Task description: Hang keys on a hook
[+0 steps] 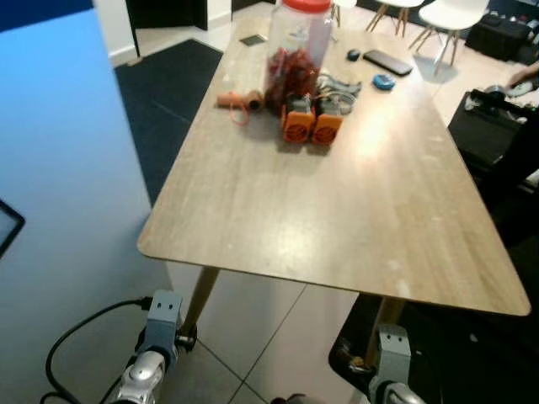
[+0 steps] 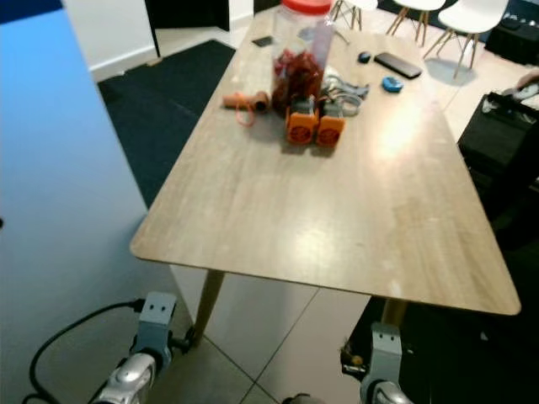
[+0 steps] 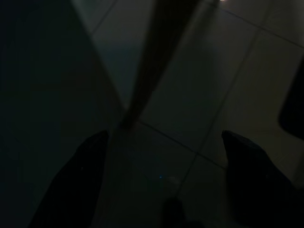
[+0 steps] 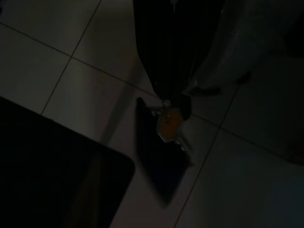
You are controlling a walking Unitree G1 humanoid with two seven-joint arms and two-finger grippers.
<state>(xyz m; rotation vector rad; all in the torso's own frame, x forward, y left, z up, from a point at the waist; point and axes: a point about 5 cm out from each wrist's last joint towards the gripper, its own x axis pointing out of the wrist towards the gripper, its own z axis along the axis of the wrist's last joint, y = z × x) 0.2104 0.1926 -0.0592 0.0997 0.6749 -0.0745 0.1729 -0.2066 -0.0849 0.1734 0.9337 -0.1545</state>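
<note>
In the dark right wrist view, my right gripper (image 4: 171, 107) hangs over the tiled floor with its black fingers (image 4: 166, 57) together. It is shut on a small bunch of keys (image 4: 168, 124) with an orange tag, which dangles below the fingertips. A dark piece hangs with the keys. In the left wrist view my left gripper (image 3: 161, 156) hangs idle and open, its two fingers (image 3: 90, 161) wide apart above the floor beside a table leg (image 3: 147, 71). Both silver forearms (image 1: 156, 337) show low in the eye views, in front of the table.
A long wooden table (image 1: 337, 219) stands straight ahead. At its far end are a red-lidded jar (image 1: 295, 50), two orange devices (image 1: 312, 124) and a phone (image 1: 387, 61). A blue panel (image 1: 59, 168) rises on my left. A black case (image 1: 488, 126) is to the right, and a dark rug (image 1: 168, 84) lies beyond.
</note>
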